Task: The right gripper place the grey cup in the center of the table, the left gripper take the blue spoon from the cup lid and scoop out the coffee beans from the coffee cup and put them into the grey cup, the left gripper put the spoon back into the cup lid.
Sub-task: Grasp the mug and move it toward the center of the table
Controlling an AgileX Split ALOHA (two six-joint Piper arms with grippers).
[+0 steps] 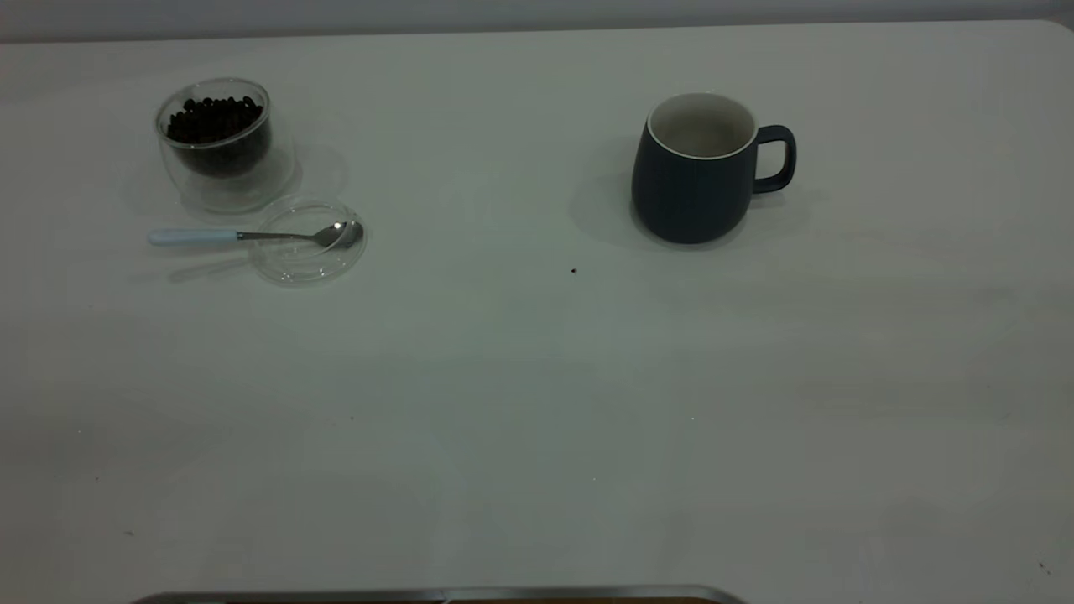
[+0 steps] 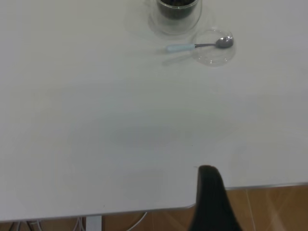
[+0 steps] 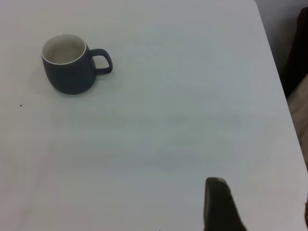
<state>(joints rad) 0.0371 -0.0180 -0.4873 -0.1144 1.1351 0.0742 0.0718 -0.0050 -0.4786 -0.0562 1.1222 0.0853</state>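
Waiting on step one: right gripper point(image 3: 219, 204), part open, holding nothing, needs the grey cup point(image 1: 696, 168) handle.

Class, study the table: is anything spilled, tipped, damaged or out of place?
Almost nothing. One tiny dark speck lies on the table left of the grey cup; what it is cannot be told. Everything else stands upright and tidy.
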